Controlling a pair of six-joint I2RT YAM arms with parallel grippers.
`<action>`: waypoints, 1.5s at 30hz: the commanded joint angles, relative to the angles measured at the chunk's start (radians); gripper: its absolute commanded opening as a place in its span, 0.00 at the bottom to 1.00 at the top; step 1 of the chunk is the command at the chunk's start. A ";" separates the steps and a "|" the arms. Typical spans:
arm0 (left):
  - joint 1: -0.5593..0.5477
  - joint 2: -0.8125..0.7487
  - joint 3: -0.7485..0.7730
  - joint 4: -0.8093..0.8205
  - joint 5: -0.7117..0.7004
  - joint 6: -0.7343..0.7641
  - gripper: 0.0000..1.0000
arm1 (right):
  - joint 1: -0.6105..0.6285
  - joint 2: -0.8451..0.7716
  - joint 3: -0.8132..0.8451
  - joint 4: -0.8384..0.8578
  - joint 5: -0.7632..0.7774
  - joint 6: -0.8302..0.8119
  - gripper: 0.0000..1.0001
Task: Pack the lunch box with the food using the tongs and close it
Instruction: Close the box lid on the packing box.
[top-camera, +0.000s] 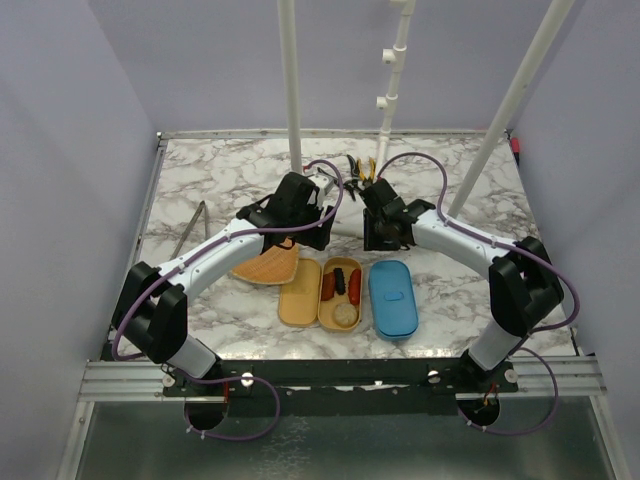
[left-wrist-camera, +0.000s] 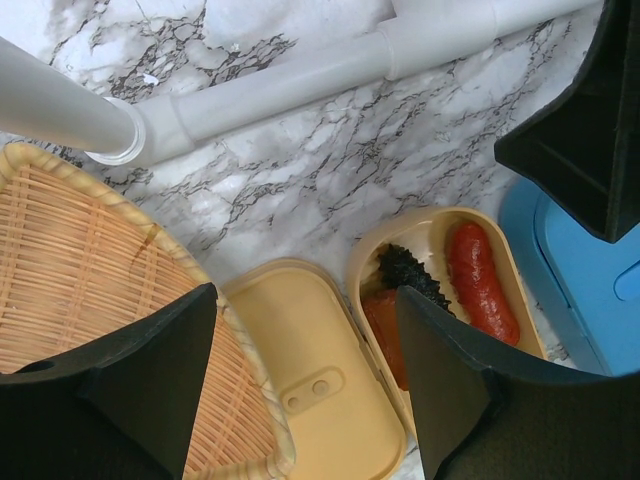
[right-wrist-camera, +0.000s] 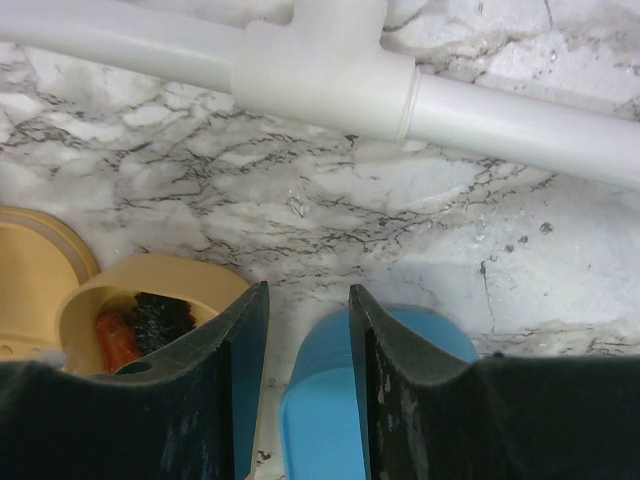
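Note:
The open beige lunch box (top-camera: 341, 322) lies at the table's front centre, holding an orange piece (top-camera: 327, 285), a dark piece (top-camera: 339, 277), a red sausage (top-camera: 354, 284) and a beige ball (top-camera: 345, 313). Its beige inner lid (top-camera: 300, 294) lies to the left and the blue lid (top-camera: 393, 298) to the right. The grey tongs (top-camera: 190, 228) rest on the table at far left, untouched. My left gripper (left-wrist-camera: 305, 292) hangs wide open and empty over the inner lid (left-wrist-camera: 320, 380). My right gripper (right-wrist-camera: 307, 290) is open a narrow gap above the blue lid's (right-wrist-camera: 320, 410) back end.
A woven basket tray (top-camera: 268, 267) sits left of the inner lid, under the left arm. Black-and-yellow pliers (top-camera: 360, 168) lie at the back centre. White frame posts (top-camera: 290, 90) rise behind, and a white pipe (right-wrist-camera: 330, 80) runs along the marble just beyond both grippers.

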 joint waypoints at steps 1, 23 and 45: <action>0.006 -0.002 -0.012 0.018 0.013 0.004 0.73 | -0.005 0.006 -0.045 0.002 -0.025 0.026 0.41; 0.006 -0.018 -0.015 0.018 0.013 0.006 0.73 | -0.005 -0.086 -0.095 -0.089 -0.130 0.073 0.41; 0.001 -0.005 -0.054 0.137 0.152 -0.087 0.73 | -0.068 -0.428 -0.306 -0.297 -0.021 0.129 0.47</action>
